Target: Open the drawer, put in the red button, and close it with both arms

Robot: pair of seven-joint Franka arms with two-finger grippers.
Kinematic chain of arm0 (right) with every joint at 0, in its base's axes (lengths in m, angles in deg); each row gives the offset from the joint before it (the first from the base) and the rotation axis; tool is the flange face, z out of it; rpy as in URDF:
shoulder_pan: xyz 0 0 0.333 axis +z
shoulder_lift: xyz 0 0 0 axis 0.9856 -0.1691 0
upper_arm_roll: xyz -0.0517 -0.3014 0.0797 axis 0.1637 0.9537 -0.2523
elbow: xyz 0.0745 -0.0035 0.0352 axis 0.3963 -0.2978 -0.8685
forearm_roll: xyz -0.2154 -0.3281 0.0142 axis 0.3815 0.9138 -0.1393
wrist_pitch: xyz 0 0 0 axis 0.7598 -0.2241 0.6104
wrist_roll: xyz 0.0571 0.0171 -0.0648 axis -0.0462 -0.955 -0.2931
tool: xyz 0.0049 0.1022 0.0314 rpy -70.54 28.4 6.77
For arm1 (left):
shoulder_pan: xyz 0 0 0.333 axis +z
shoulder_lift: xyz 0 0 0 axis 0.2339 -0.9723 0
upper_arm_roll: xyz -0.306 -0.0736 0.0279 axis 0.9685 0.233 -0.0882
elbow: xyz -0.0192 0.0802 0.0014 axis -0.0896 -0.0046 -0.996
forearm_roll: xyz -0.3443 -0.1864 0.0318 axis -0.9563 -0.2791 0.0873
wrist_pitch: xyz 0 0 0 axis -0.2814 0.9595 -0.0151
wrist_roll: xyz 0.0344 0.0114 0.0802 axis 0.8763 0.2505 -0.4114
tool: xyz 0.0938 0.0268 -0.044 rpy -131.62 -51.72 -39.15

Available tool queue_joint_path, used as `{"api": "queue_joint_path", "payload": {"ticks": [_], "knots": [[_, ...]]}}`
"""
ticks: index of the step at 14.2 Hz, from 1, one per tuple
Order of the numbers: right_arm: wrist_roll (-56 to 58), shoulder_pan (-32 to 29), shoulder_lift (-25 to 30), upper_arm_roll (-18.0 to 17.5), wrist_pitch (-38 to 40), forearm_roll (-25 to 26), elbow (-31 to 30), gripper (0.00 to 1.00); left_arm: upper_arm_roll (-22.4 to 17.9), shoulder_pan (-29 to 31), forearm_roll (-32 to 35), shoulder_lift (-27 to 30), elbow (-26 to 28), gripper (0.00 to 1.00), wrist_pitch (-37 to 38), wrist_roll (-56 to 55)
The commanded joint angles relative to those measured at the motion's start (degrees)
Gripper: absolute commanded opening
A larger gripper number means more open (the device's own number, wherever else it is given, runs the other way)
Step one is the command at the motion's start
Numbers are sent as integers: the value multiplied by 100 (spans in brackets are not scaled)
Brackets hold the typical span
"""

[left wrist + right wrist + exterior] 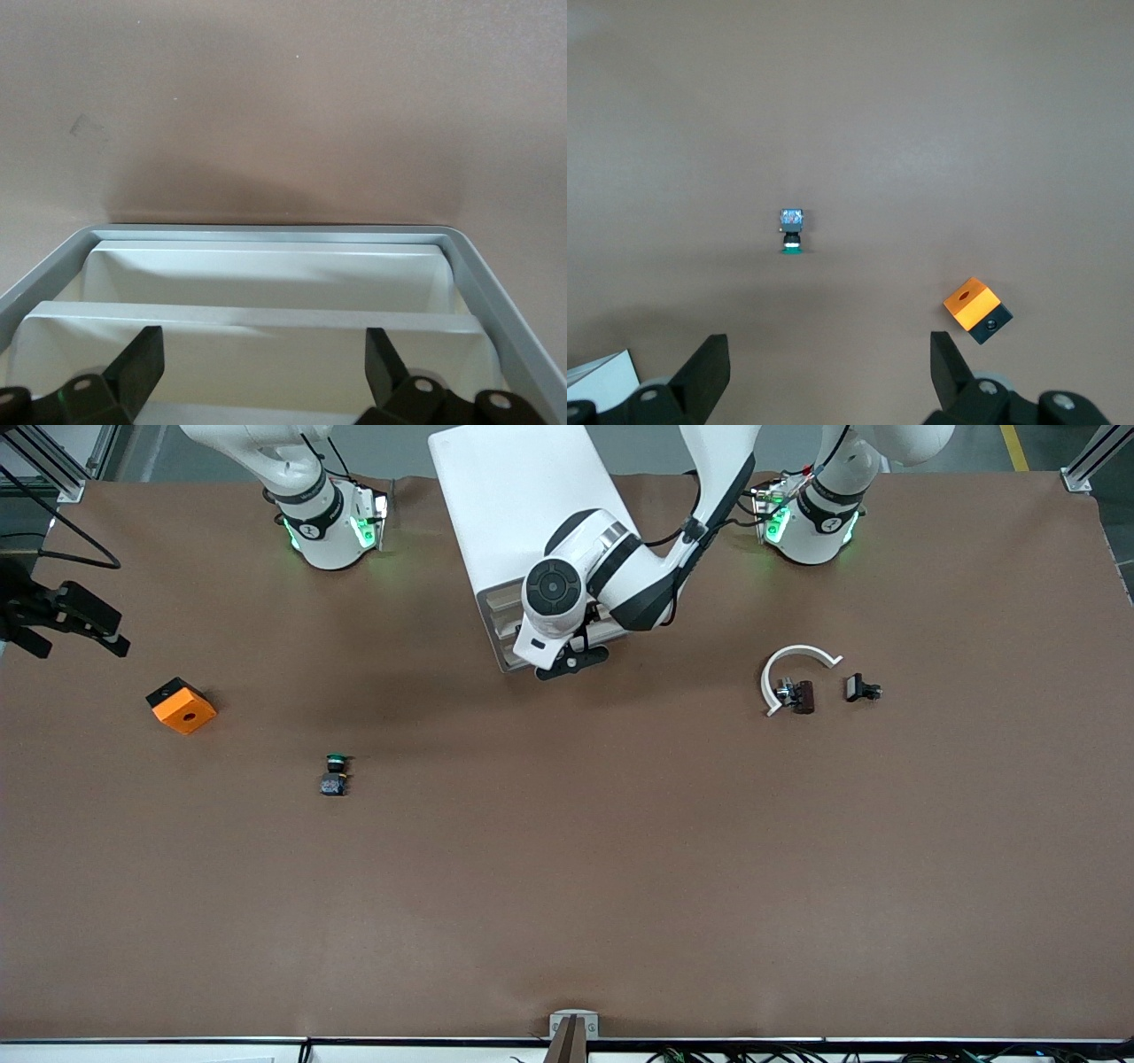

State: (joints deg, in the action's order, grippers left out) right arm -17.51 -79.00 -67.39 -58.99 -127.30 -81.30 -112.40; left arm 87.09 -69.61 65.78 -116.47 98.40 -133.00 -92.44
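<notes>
The white cabinet [518, 509] stands between the arms' bases. Its stacked pale drawer fronts [502, 615] face the front camera, and the left arm's hand hides most of them, so I cannot single out the drawer. My left gripper [571, 660] hangs open just before those fronts. In the left wrist view its fingers [263, 335] straddle a white tray edge [257, 316] without touching it. A small part with a dark red end, apparently the red button [802, 696], lies toward the left arm's end. My right gripper [828, 341] is open, high over the table and empty.
A green-capped button [335, 775] [792, 230] and an orange box [182, 706] [974, 305] lie toward the right arm's end. A white curved piece [793, 664] and a small black part [861, 688] sit by the red button. The black device [62, 615] at the table's edge in the front view is my right gripper.
</notes>
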Motion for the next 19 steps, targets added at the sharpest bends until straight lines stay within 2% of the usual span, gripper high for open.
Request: {"api": "queue_joint_path", "payload": {"ticks": [1,3,5,8,10,12,16,19], "knots": [[27,-74,-184,-88,107,63,337,100,-76,211,-25,156,75,100,-72,39],[53,-117,-228,-97,98,46,372,100,-278,614,167,208,-135,100,-63,83],[53,-450,-281,-185,106,-68,460,100,-296,1185,554,392,-320,100,-45,145],[36,-452,-298,-194,107,-121,592,100,-305,2020,906,770,-444,100,-28,285],[1,-425,-316,-220,98,-139,601,100,-296,2486,1388,998,-453,100,-28,530],[-69,-486,-342,-457,98,-113,601,100,-296,2865,1688,1227,-453,100,-19,908],[-149,-522,-386,-493,98,-86,697,100,-279,3788,1724,1754,-462,100,253,1855],[-140,-513,-386,-467,106,-60,689,100,-296,4096,1724,2010,-470,100,744,2368]]}}
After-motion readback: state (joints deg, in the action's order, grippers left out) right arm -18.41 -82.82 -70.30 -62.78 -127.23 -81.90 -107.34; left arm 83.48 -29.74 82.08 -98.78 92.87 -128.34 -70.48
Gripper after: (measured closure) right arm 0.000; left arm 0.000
